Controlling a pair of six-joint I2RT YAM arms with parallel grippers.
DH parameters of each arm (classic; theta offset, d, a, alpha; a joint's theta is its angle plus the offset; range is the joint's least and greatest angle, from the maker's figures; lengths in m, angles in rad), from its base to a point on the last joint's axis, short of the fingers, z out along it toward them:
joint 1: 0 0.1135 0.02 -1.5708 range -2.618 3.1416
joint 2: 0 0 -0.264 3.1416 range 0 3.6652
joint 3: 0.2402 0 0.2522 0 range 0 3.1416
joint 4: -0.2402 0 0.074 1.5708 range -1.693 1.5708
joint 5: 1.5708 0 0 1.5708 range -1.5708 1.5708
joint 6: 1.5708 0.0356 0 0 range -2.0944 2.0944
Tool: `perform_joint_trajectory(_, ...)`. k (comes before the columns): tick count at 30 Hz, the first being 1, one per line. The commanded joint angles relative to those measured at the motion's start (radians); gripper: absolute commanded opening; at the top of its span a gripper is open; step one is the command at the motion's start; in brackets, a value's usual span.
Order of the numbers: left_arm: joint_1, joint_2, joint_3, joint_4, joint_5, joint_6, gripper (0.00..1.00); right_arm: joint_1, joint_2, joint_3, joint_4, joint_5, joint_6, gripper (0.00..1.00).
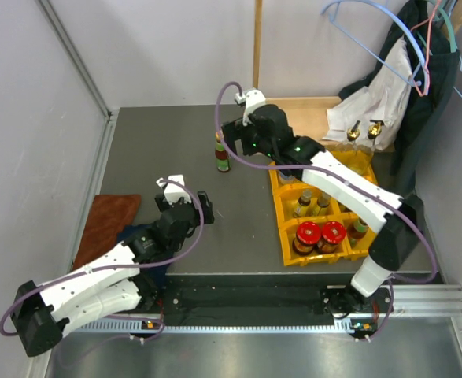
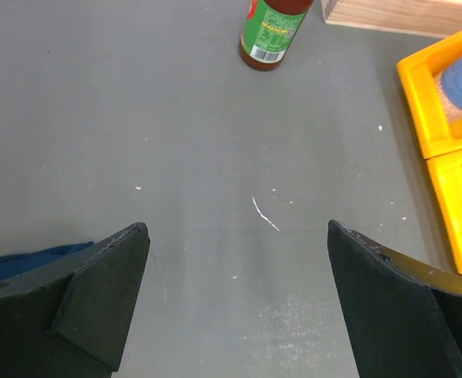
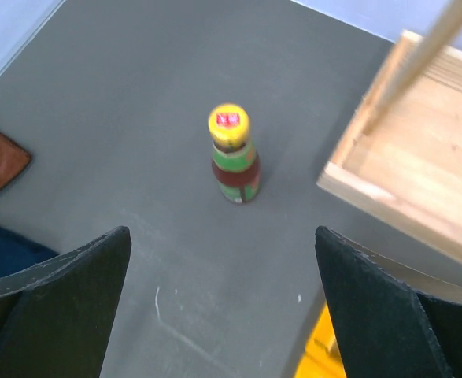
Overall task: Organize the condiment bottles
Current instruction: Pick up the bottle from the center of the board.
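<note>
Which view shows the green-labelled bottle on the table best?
The right wrist view: the whole bottle stands upright, mid-frame, yellow cap visible. Left wrist cuts off the bottle above its label; top external shows the bottle small.

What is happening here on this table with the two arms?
Two robot arms are sorting condiments into a yellow bin. Two red-lidded jars and a few others sit in it. One yellow-capped bottle stands alone, upright on the table. The right gripper is open and faces it without touching. The left gripper is open too and holds nothing.
</note>
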Motion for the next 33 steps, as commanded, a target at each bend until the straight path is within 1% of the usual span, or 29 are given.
perform_joint_trajectory(1,0.012,-0.049,-0.021,-0.004,0.023,-0.022,0.99,0.005,0.109,0.135,0.091,-0.058,-0.074,0.99)
perform_joint_trajectory(8,0.017,-0.065,-0.032,-0.027,0.014,-0.017,0.99,0.005,0.267,0.248,0.138,-0.037,-0.094,0.99)
perform_joint_trajectory(13,0.022,-0.065,-0.030,-0.027,0.014,-0.012,0.99,0.007,0.371,0.331,0.130,-0.023,-0.086,0.99)
perform_joint_trajectory(23,0.034,-0.059,-0.033,-0.020,0.026,-0.009,0.99,0.004,0.473,0.374,0.127,0.034,-0.054,0.98)
perform_joint_trajectory(26,0.034,-0.054,-0.033,-0.018,0.031,-0.009,0.99,-0.001,0.503,0.400,0.105,0.037,-0.043,0.94)
perform_joint_trajectory(33,0.040,-0.062,-0.033,-0.023,0.034,-0.011,0.99,-0.005,0.542,0.437,0.081,0.017,-0.035,0.77)
